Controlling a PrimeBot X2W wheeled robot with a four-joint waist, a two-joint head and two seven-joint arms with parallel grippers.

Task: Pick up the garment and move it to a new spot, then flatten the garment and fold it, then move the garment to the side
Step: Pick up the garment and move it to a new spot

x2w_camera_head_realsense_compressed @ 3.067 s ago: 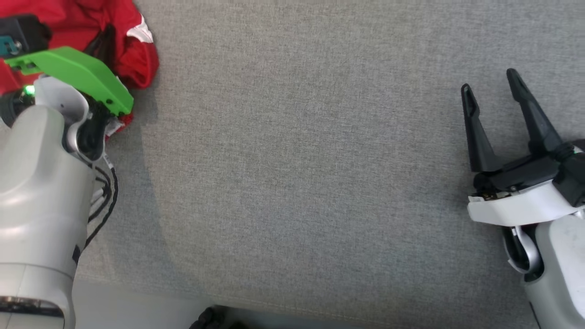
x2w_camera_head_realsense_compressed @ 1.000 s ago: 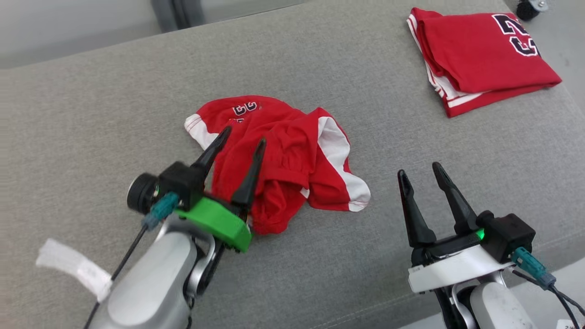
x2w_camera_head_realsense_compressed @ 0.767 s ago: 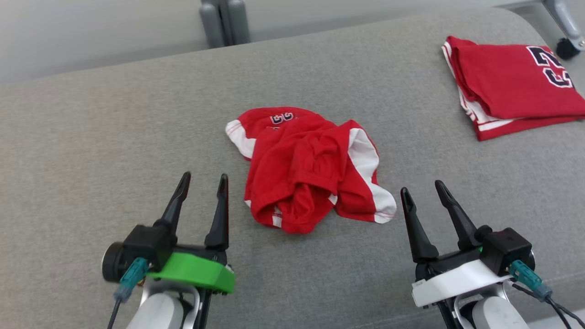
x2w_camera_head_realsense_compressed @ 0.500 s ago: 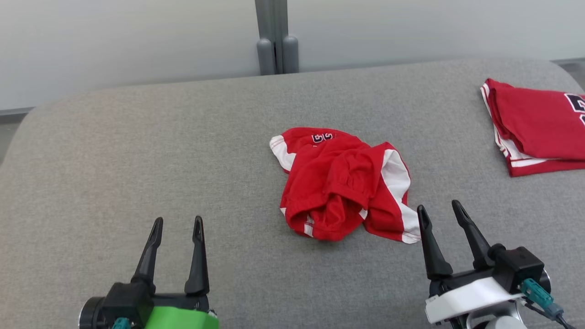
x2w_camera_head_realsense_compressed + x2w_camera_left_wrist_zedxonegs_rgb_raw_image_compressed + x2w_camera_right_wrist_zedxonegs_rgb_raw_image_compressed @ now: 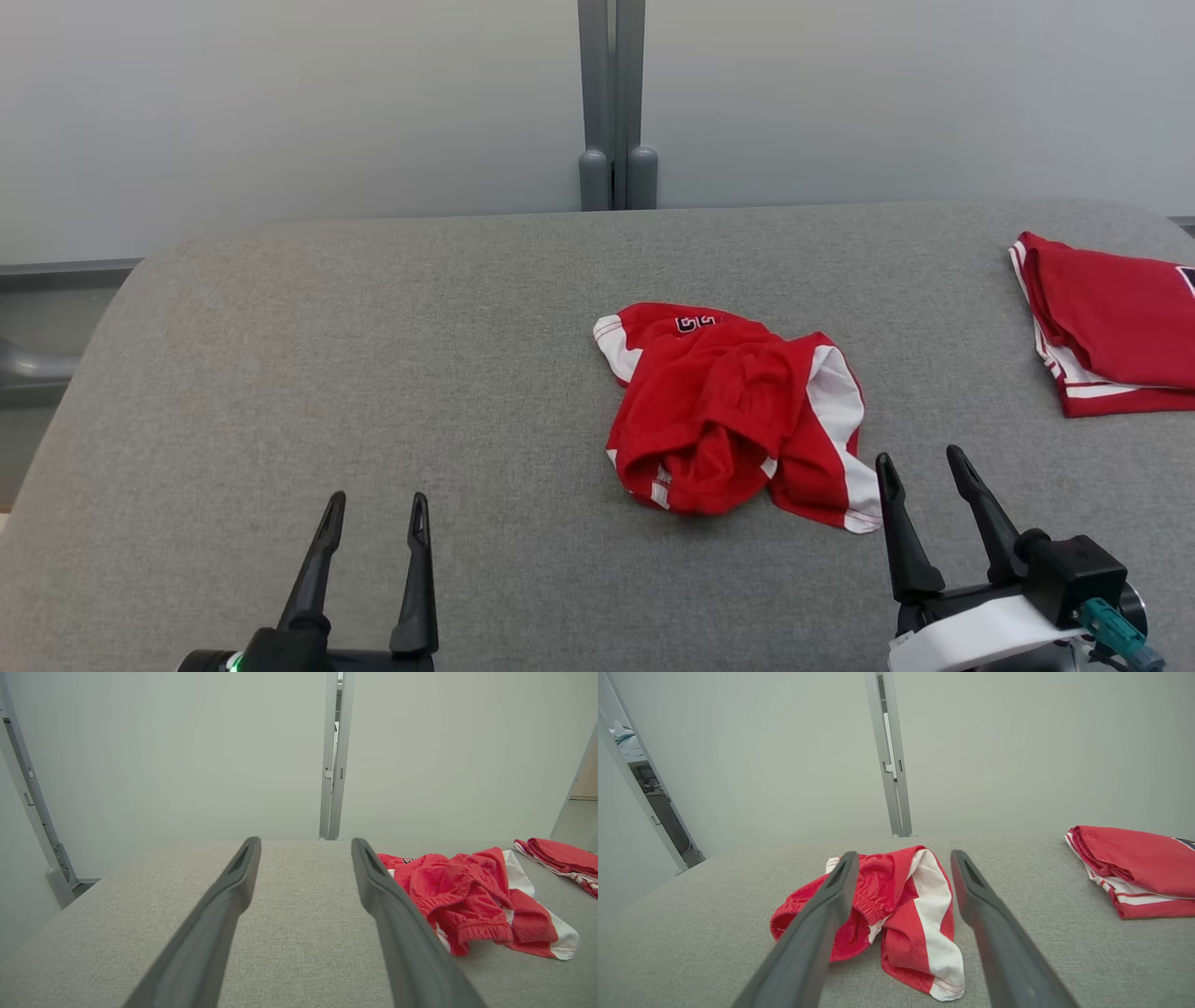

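- In the middle of the grey pad (image 5: 373,355) the garment (image 5: 738,420) lies in a crumpled red heap, white side panels showing and elastic waistband bunched at the near edge. Nothing touches it.
- Earlier the left gripper (image 5: 377,504) had its fingers over the heap. Now it is drawn back to the near left, well apart from the cloth, jaws spread wide and empty.
- The right gripper (image 5: 919,457) sits just beside the heap's near right corner, also wide open and holding nothing. From its wrist, the white panel lies between its fingers.
- The head has lifted too, so the far wall and its post (image 5: 616,103) come into view. That shift is the camera's, not the cloth's.
- A folded shirt (image 5: 1111,327) rests at the far right, well apart from the heap.
- I'd say the move to a new spot is done and flattening comes next. Both arms look set to reach in for edges.
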